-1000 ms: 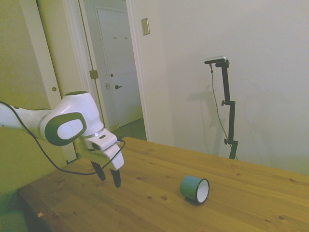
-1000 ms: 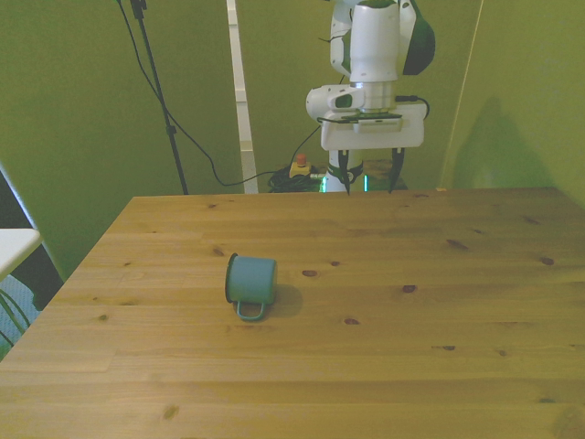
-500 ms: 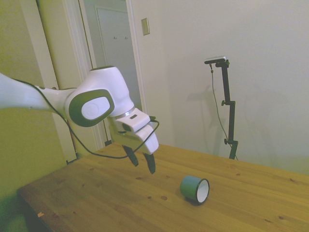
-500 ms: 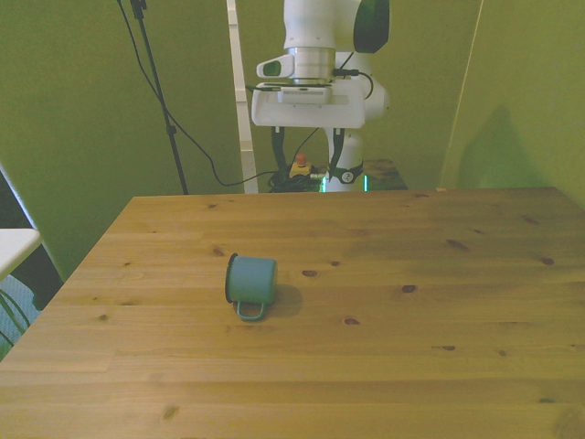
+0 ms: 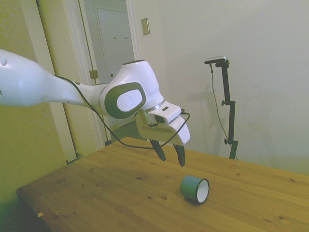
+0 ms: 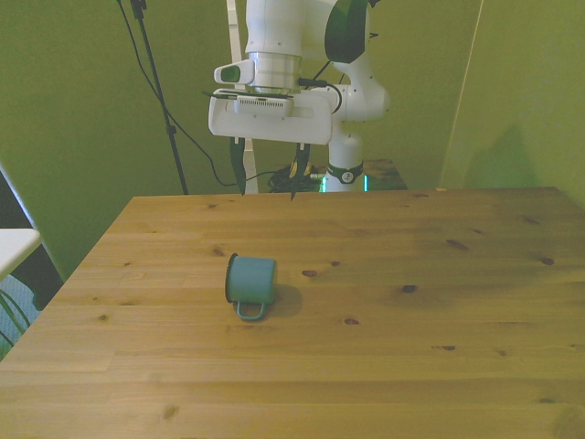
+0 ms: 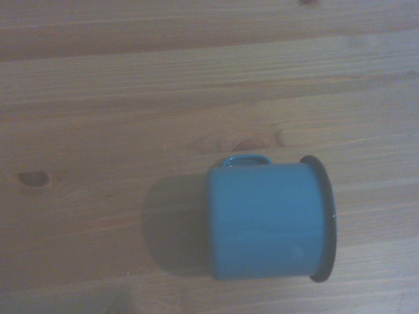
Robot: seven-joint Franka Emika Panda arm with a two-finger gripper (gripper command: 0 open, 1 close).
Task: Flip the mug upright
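The teal mug lies on its side on the wooden table, its white inside facing the side camera. In the front view the mug rests left of the table's middle with its loop handle toward the camera and its rim toward the front view's left. The wrist view looks straight down on the mug, with its dark rim and small handle visible. My gripper hangs open above the table, up and to the left of the mug in the side view. In the front view the gripper is over the far edge.
Bare wood of the table spreads on all sides of the mug. A door and doorframe stand behind the arm. A black cable hangs down behind the far edge.
The arm has swung along the table toward the mug and risen; the gripper now hangs closer to it, still open. The mug has not moved.
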